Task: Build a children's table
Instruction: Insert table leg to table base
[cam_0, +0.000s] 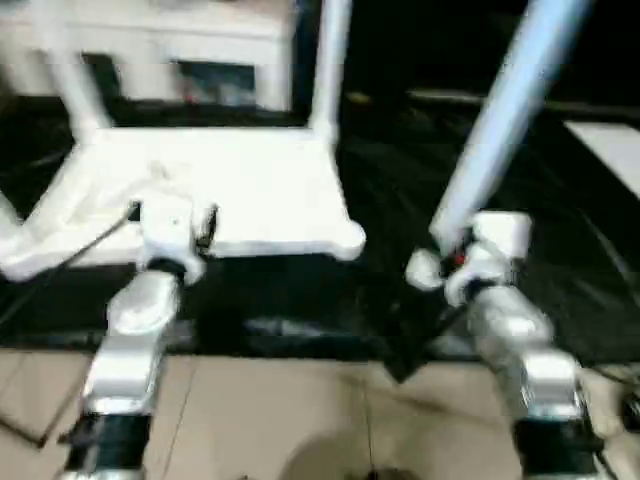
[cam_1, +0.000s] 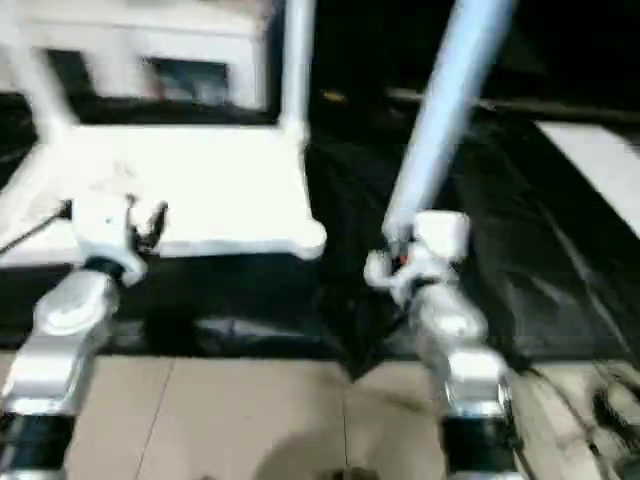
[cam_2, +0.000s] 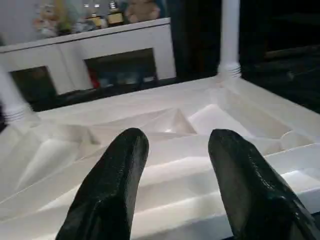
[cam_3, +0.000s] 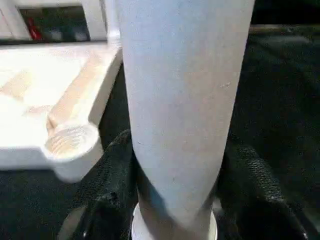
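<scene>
Nearby, white cabinet (cam_2: 100, 50) behind upturned tabletop (cam_0: 230, 190), black floor sheet (cam_0: 400, 200).

A home-like room, perhaps a playroom or a staged living space, was suggested. A white cabinet (cam_2: 100, 55) with open compartments was set against the far wall, and soft toys (cam_2: 142, 9) and small ornaments (cam_2: 102, 12) were lined along its top. The floor was laid with pale beige tiles (cam_0: 300, 420), and a black sheet (cam_0: 520, 200) was spread over them as a work area. Whether it was a real home could not be told.
</scene>
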